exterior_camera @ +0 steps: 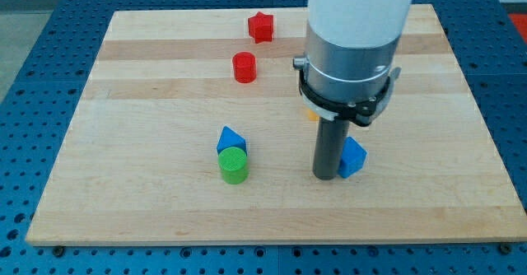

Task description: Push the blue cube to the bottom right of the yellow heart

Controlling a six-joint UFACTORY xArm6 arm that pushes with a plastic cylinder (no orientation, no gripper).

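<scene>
The blue cube lies right of the board's middle, toward the view's bottom. My tip stands right against its left side, touching or nearly so. A small yellow-orange bit shows just left of the rod, under the arm's grey collar; this looks like the yellow heart, mostly hidden by the arm. It lies above and slightly left of the blue cube.
A blue triangular block and a green cylinder sit together left of my tip. A red cylinder and a red star lie toward the view's top. The wooden board ends near the view's bottom.
</scene>
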